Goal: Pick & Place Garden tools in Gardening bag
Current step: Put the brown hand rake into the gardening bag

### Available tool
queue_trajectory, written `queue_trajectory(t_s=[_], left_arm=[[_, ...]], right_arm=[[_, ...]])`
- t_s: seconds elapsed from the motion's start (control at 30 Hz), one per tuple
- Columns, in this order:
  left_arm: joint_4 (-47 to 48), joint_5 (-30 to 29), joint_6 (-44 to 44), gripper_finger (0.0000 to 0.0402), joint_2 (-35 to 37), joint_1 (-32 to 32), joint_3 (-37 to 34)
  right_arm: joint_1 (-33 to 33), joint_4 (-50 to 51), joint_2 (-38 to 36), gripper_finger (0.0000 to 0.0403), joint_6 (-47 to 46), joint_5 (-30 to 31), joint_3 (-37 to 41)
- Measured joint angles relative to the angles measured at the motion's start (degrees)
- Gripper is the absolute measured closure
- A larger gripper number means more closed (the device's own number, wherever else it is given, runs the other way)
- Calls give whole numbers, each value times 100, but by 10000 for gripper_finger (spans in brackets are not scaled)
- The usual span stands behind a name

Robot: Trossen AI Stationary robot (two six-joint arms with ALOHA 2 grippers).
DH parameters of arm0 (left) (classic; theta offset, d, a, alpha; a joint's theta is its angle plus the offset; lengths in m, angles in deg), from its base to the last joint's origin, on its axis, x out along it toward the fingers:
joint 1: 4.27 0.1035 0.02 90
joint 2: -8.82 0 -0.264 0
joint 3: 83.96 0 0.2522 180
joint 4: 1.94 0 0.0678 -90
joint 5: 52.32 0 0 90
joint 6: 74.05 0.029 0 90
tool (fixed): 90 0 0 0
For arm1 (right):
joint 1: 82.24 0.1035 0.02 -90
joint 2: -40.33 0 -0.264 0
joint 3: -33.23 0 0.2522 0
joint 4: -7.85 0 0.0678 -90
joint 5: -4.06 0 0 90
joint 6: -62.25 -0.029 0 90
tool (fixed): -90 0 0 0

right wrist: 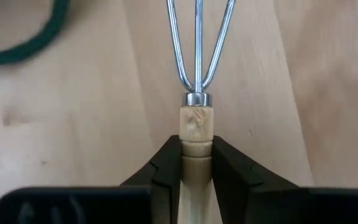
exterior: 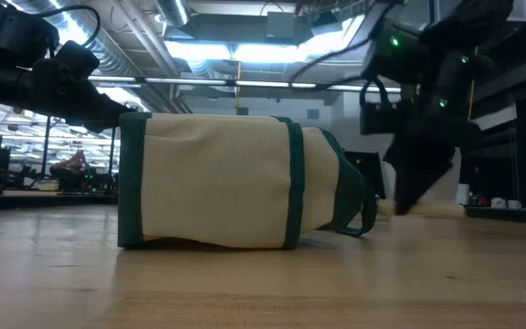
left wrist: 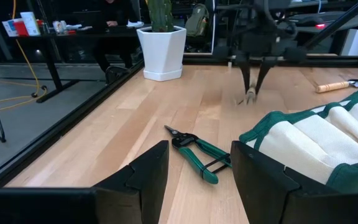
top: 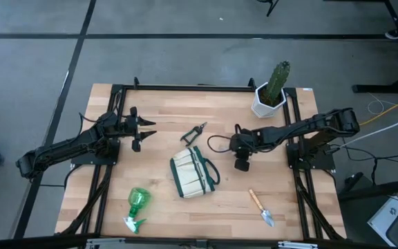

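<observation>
The cream gardening bag [top: 192, 174] with green trim lies on its side at the table's middle; it also shows in the low view [exterior: 217, 183]. The dark pruning shears [top: 193, 133] lie just beyond it and show in the left wrist view [left wrist: 194, 152]. The green spray bottle [top: 137, 207] lies at the near left and the trowel [top: 261, 207] at the near right. My right gripper [top: 241, 160] is to the right of the bag, shut on the wooden-handled rake [right wrist: 197, 93]. My left gripper [top: 142, 131] is open and empty, left of the shears. My right gripper pinches the rake's wooden handle [right wrist: 196, 146] between its two fingers, just behind the metal collar. The fingers [left wrist: 253, 78] point down from above. The prongs [right wrist: 199, 37] stick out ahead of the fingers, level over the wood. Whether the rake is lifted clear, I cannot tell.
A cactus in a white pot [top: 271, 95] stands at the far right of the table. One green loop handle of the bag [right wrist: 23, 37] lies close to the rake's prongs. Black frame rails run along the table's left and right sides.
</observation>
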Motion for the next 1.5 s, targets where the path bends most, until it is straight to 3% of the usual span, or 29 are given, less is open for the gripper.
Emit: queue_trajectory(t_s=[0.8, 1.5], left_arm=[[2, -2, -2, 233, 2, -2, 0], [1, -1, -2, 233, 2, -1, 1]], right_arm=[[1236, -95, -22, 332, 378, 223, -521], [1322, -134, -25, 332, 222, 191, -523]])
